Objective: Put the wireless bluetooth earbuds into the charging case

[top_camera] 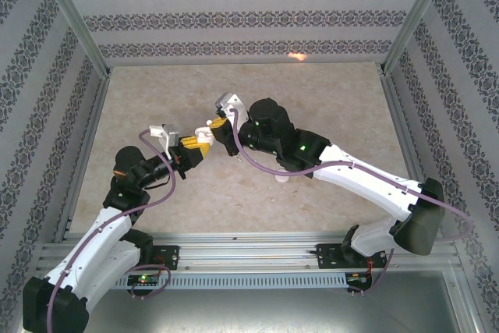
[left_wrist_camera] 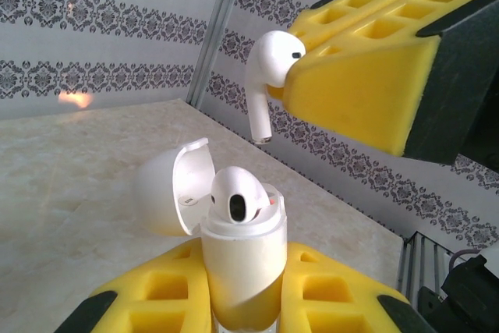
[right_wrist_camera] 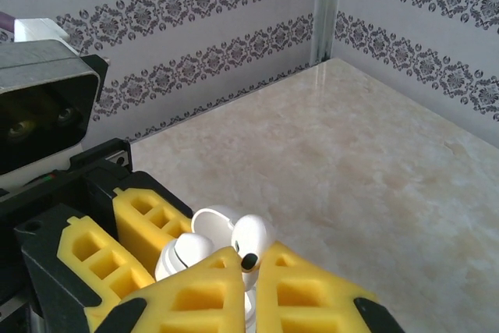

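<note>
My left gripper (left_wrist_camera: 243,274) (top_camera: 195,146) is shut on the charging case (left_wrist_camera: 242,255), held upright with its lid (left_wrist_camera: 168,189) swung open to the left. One earbud (left_wrist_camera: 238,196) sits in the case, head up. My right gripper (right_wrist_camera: 249,261) (top_camera: 221,125) is shut on a second earbud (right_wrist_camera: 255,241). In the left wrist view that earbud (left_wrist_camera: 269,76) hangs stem down from the yellow fingers (left_wrist_camera: 366,76), above the case and a little to its right, clear of it. The right wrist view has the case (right_wrist_camera: 181,259) just left of the held earbud.
Both grippers meet in mid-air over the middle of the beige marble-look table (top_camera: 327,107). A small white piece (top_camera: 282,178) lies on the table under the right arm. Patterned walls and metal posts (left_wrist_camera: 218,29) close in the table.
</note>
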`<state>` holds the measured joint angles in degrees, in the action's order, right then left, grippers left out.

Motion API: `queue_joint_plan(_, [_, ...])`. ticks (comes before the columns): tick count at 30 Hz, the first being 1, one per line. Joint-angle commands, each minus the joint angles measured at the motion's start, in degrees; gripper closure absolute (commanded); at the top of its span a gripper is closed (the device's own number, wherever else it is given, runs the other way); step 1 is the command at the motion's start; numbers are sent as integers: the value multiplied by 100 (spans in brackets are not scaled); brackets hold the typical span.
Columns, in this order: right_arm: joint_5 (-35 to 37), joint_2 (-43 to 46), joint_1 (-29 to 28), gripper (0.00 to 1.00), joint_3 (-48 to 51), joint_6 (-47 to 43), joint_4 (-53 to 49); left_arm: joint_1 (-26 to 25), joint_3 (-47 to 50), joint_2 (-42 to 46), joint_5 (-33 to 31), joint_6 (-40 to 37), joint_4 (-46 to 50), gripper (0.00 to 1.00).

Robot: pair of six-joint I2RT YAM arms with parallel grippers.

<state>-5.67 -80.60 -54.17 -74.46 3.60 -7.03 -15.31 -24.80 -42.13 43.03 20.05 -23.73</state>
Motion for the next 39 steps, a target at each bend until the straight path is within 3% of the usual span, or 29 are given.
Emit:
queue_joint_plan(1, [-190,44,-59,93,120,196,257,-26,-219,-23,-5,117,-421,100])
queue_joint_plan(39, [-436,153,56,93,361,887,500,-26,-289,-95,-77,202,-570,100])
